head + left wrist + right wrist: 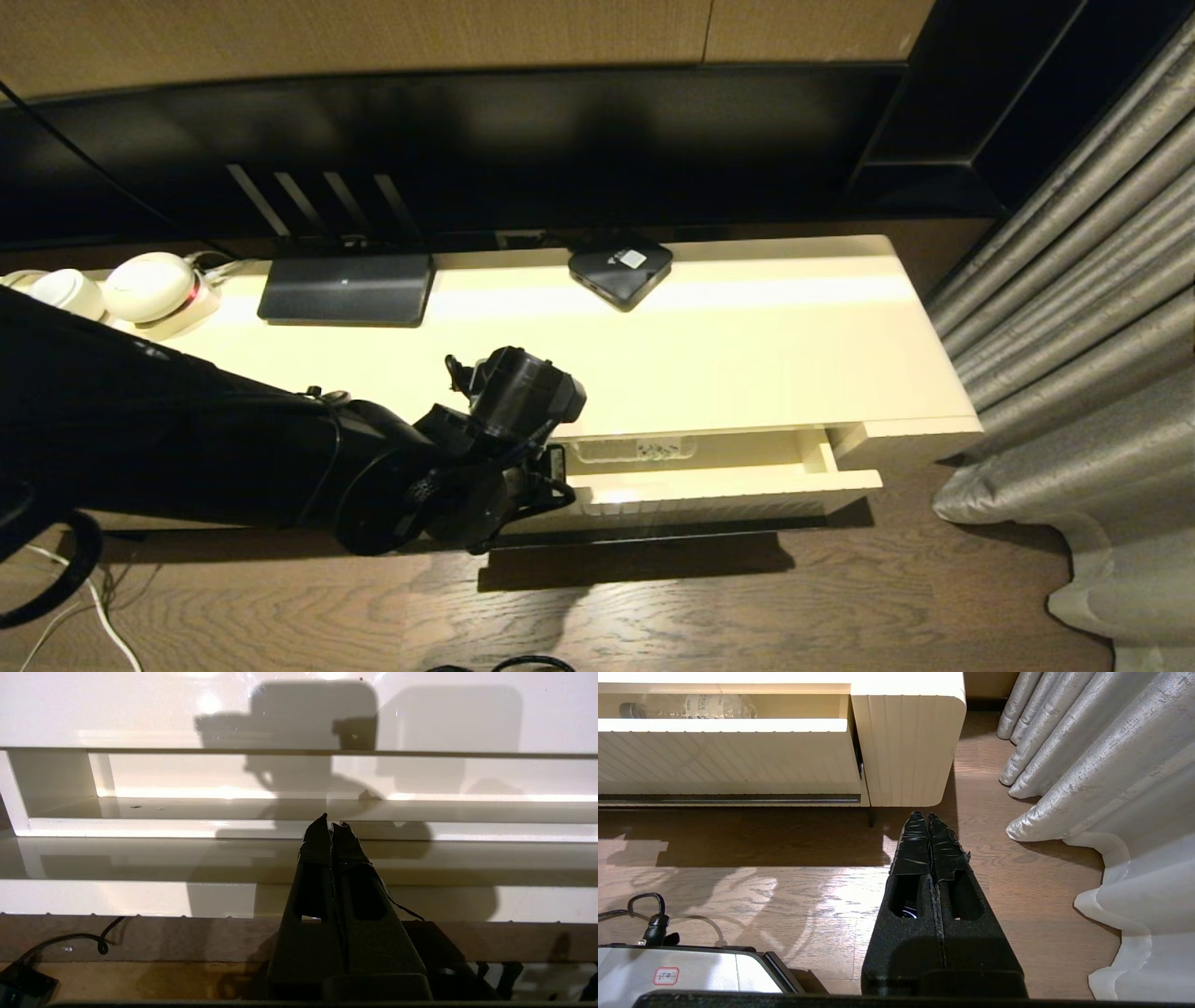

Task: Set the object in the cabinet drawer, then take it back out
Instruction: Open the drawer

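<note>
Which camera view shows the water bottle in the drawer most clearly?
The right wrist view: the water bottle lies on its side inside the open drawer, cap and printed label visible. The head view shows only a faint clear shape. The left wrist view does not show it.

You get warm, yellowish light from above. The glossy cream top of the long low cabinet (747, 345) carries a pale band of glare, while the dark recess behind it is nearly black. On the brown wooden floor (747, 607) a hard-edged shadow lies under the pulled-out ribbed cream drawer (709, 490). In the left wrist view, the black left tool (331, 826) and its camera cast doubled shadows on the shiny cream panels, with small hot spots above. Your right wrist view is bright and sharp, with window-like patches on the floor.
</note>
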